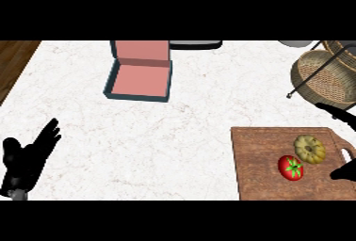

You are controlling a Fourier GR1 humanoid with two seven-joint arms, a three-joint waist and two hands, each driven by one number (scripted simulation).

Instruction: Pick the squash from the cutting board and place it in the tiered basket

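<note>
White marbled counter (139,136), matt; grainy brown wood board (268,164); woven wicker basket (323,77) on dark metal frame; glossy tomato (291,167); bumpy squash (309,149).

an open pink box (139,75) sits well apart from a red tomato (291,167).

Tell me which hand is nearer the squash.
Right. The right hand shows at the board's right edge, just beside the squash; the left hand rests open far across the counter, at the view's left.

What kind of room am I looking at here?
Most likely a kitchen: a pale marble-look counter holds a wooden cutting board with a squash and a tomato, and a wicker tiered basket stands in the corner.
</note>
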